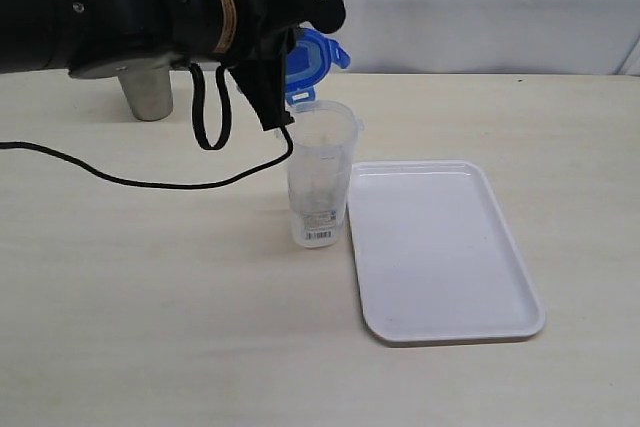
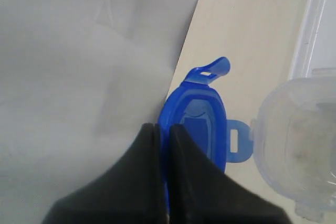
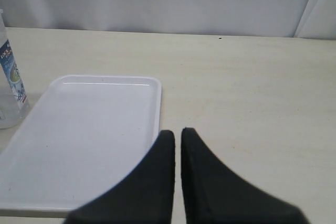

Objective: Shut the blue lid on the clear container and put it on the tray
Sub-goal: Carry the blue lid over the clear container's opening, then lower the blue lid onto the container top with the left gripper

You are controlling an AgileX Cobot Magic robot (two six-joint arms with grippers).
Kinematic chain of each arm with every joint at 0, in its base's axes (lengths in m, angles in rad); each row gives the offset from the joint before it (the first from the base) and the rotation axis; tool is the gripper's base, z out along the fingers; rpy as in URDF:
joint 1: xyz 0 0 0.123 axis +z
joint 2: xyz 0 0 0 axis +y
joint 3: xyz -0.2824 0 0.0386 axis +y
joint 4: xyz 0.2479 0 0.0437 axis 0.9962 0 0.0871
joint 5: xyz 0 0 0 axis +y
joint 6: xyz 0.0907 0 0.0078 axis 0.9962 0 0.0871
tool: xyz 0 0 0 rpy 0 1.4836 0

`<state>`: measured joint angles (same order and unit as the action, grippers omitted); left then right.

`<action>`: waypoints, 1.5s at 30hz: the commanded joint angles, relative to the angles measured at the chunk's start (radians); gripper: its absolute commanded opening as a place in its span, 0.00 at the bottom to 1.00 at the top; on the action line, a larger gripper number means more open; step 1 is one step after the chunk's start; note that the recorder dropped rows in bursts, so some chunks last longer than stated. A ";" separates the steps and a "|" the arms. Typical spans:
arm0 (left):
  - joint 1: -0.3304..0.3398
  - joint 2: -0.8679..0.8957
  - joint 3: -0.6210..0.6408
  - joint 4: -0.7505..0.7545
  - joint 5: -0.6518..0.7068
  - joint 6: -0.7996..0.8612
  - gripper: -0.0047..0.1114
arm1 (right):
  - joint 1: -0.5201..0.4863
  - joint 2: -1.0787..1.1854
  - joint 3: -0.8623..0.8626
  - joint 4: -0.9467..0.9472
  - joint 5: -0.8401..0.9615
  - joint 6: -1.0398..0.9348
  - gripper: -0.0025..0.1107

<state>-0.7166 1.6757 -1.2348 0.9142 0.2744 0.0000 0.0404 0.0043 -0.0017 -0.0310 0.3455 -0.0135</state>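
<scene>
A: The left end effector (image 2: 164,129) is pinched shut on the blue lid (image 1: 312,55), holding it on edge just above the far-left side of the clear container's (image 1: 322,172) open mouth

B: That's the worry. The lid is tilted, so if it comes down like that, one flap could catch the rim and tip the tall, narrow container toward the tray (image 1: 440,317) just to its right

A: And nothing braces it. The right end effector (image 3: 177,134) is closed and empty over the tabletop (image 1: 150,297), right of the tray

B: The lowest flap may be touching the rim; it's hard to tell from here
</scene>
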 commanded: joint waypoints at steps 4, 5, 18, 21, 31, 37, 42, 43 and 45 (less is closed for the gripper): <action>-0.064 -0.009 -0.005 0.103 0.006 -0.027 0.04 | -0.004 -0.004 0.002 0.001 -0.002 0.001 0.06; -0.068 -0.009 -0.005 0.114 0.012 -0.027 0.04 | -0.004 -0.004 0.002 0.001 -0.002 0.001 0.06; -0.075 -0.009 -0.005 0.133 -0.053 -0.027 0.04 | -0.004 -0.004 0.002 0.001 -0.002 0.001 0.06; -0.075 -0.009 -0.005 0.143 -0.074 -0.027 0.04 | -0.004 -0.004 0.002 0.001 -0.002 0.001 0.06; -0.087 -0.009 -0.005 0.148 -0.016 -0.027 0.04 | -0.004 -0.004 0.002 0.001 -0.002 0.001 0.06; -0.116 -0.009 -0.005 0.162 0.055 -0.027 0.04 | -0.004 -0.004 0.002 0.001 -0.002 0.001 0.06; -0.123 -0.009 -0.005 0.146 0.062 -0.032 0.04 | -0.004 -0.004 0.002 0.001 -0.002 0.001 0.06; -0.132 -0.009 -0.005 0.144 0.064 -0.032 0.04 | -0.004 -0.004 0.002 0.001 -0.002 0.001 0.06; -0.148 -0.009 -0.005 0.144 0.066 -0.032 0.04 | -0.004 -0.004 0.002 0.001 -0.002 0.001 0.06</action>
<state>-0.8447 1.6757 -1.2348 1.0684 0.3370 -0.0210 0.0404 0.0043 -0.0017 -0.0310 0.3455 -0.0135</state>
